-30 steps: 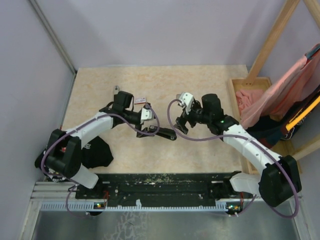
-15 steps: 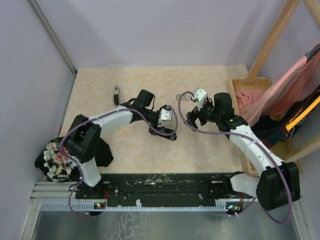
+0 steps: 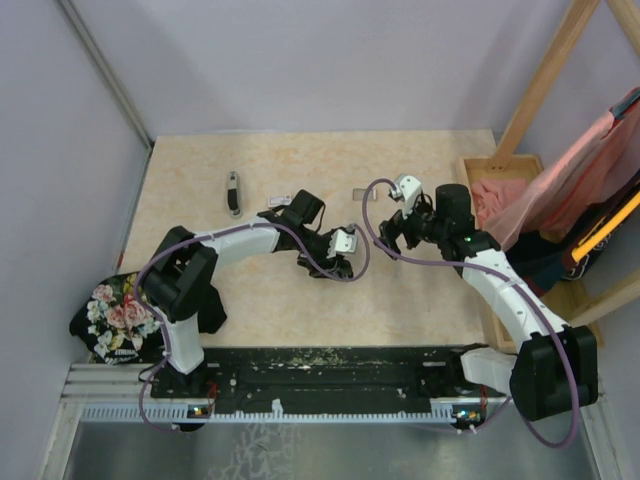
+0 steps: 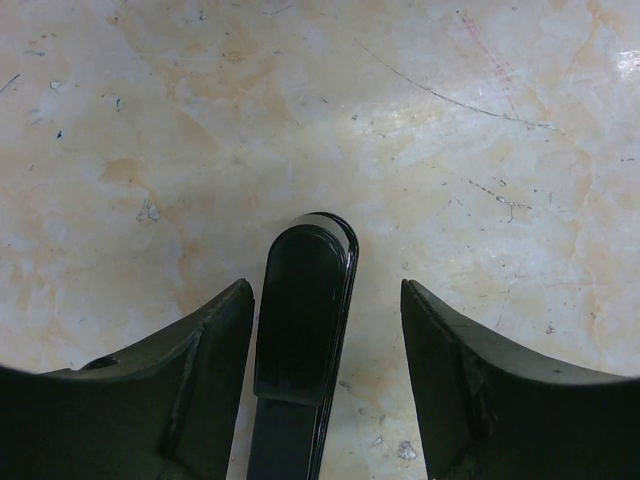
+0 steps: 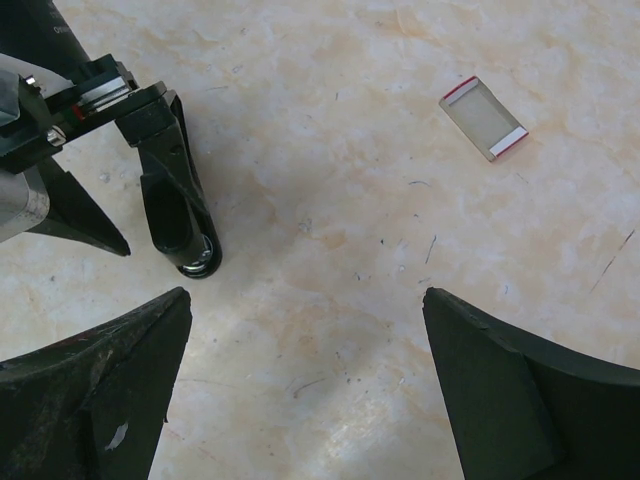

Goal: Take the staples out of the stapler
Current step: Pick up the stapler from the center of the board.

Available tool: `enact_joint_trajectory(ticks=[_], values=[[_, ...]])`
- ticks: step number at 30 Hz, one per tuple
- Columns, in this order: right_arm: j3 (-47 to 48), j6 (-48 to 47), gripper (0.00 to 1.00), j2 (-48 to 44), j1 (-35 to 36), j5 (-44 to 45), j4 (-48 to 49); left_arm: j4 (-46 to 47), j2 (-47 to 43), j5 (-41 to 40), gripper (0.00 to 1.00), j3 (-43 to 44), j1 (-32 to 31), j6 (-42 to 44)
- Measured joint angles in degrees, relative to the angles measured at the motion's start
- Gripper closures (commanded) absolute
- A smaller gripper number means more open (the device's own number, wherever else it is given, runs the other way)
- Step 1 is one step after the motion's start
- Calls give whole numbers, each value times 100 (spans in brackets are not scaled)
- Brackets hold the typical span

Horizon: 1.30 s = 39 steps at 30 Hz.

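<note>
The black stapler [image 4: 303,310] lies flat on the marbled table, its rounded end pointing away between my left gripper's fingers. My left gripper [image 4: 325,290] is open around it: the left finger is almost against the stapler and the right finger stands well apart. From above, the left gripper [image 3: 336,264] covers most of the stapler. The right wrist view shows the stapler's end [image 5: 188,235] at upper left. My right gripper [image 5: 307,295] is wide open over bare table just right of that end, also seen from above [image 3: 390,240]. No staples show in any view.
A small red-and-white box [image 5: 483,118] lies on the table behind the stapler [image 3: 280,199]. A small dark object [image 3: 232,192] lies far left. A floral cloth [image 3: 112,318] sits by the left arm's base. A wooden tray with pink cloth [image 3: 492,196] stands at the right edge.
My left arm has reached to the right along the stapler and its jaws have narrowed around it. The right gripper has drawn back to the right, still wide open.
</note>
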Motion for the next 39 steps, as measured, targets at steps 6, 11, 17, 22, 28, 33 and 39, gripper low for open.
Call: enact_joint_trajectory(ticks=[6,11,17,22,28,33,39], values=[[0,-2,2,0,0,-31,-9,195,0,-208,41,-17,-76,-162],[0,-4,2,2,0,-44,-35,326,9,-385,43,-24,-122,-245],[0,-9,2,2,0,-57,-87,343,114,-503,45,-24,-173,-243],[0,-15,2,2,0,-61,-96,345,181,-542,59,-24,-188,-236],[0,-17,2,9,0,-63,-103,339,181,-540,76,-24,-195,-225],[0,-4,2,11,0,-63,-105,356,184,-584,98,-24,-199,-323],[9,267,2,138,0,-105,-103,584,155,-1040,100,-15,-199,-885]])
